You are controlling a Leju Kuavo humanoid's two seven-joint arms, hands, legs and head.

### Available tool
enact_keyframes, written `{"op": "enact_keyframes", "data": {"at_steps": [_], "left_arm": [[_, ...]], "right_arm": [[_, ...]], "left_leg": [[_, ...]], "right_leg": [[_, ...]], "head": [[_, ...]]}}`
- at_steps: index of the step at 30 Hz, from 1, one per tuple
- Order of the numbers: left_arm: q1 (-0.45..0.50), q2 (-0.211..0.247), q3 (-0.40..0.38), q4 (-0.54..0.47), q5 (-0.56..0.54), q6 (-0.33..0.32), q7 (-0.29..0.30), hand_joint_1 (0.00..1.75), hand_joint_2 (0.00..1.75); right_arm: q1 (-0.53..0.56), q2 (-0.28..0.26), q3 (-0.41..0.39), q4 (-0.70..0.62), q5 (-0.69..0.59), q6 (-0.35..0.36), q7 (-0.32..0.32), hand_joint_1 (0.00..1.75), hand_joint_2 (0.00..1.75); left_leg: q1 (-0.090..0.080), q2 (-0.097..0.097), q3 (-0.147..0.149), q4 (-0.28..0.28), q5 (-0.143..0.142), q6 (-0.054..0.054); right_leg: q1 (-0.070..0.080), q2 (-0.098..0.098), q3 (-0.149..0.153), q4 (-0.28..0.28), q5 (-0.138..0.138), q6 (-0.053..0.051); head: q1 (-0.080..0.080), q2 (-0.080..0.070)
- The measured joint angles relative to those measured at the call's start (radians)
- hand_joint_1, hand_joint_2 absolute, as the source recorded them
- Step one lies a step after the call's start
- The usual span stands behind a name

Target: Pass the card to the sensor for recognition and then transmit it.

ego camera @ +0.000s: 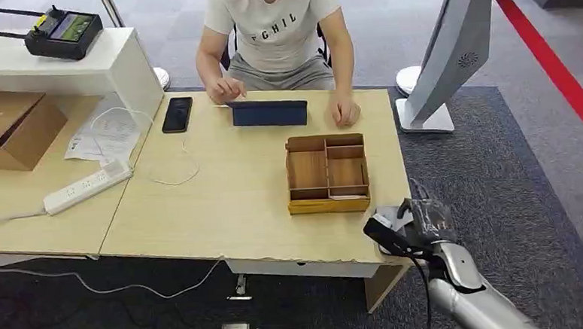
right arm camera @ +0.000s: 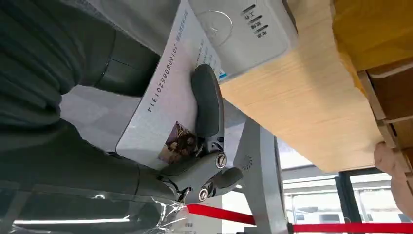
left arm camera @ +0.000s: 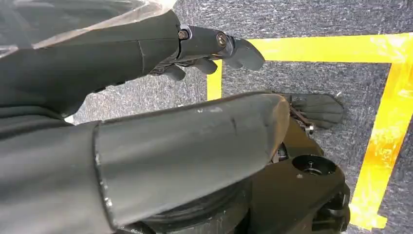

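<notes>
Card [right arm camera: 165, 105] flat against sensor [right arm camera: 243, 29], right hand [right arm camera: 195, 146] fingers [right arm camera: 207, 100] clamped on it.

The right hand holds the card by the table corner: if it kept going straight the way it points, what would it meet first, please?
Most likely the sensor: the right hand holds the card with its leading edge right at that grey box on the table; the remaining gap is unclear.

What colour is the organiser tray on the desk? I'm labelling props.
Light brown wood, clearest in the head view.
</notes>
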Motion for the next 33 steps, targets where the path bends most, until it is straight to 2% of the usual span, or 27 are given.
{"op": "enact_keyframes", "data": {"at_steps": [16, 27, 29, 33], "left_arm": [[0.001, 0.0, 0.0, 0.0, 0.002, 0.001, 0.0, 0.0, 0.0], [0.002, 0.0, 0.0, -0.001, -0.003, -0.005, -0.006, 0.0, 0.0], [0.001, 0.0, 0.0, -0.001, -0.006, -0.013, -0.015, 0.0, 0.0], [0.002, 0.0, 0.0, -0.001, -0.006, -0.019, -0.014, 0.0, 0.0]], "right_arm": [[-0.015, 0.016, 0.004, 0.037, -0.009, -0.008, -0.008, 1.75, 1.75], [-0.011, 0.027, 0.004, 0.08, -0.037, -0.061, -0.041, 1.75, 1.75], [-0.017, 0.023, 0.004, 0.075, -0.008, -0.06, -0.018, 1.75, 1.75], [-0.061, -0.001, 0.005, 0.013, 0.069, -0.006, 0.044, 1.75, 1.75]], "left_leg": [[0.0, 0.001, 0.001, 0.0, 0.0, 0.0], [0.001, 0.002, 0.002, 0.0, 0.0, 0.0], [0.001, 0.002, 0.002, 0.0, 0.0, 0.0], [0.001, 0.001, 0.0, 0.0, 0.002, -0.001]], "right_leg": [[0.0, 0.0, 0.001, 0.0, 0.0, 0.0], [0.001, 0.0, 0.001, 0.0, 0.0, 0.0], [0.001, 0.0, 0.002, 0.0, 0.001, 0.0], [0.001, 0.001, 0.0, 0.0, 0.003, 0.0]], "head": [[0.0, 0.0], [0.0, 0.0], [0.0, 0.0], [0.0, 0.0]]}}
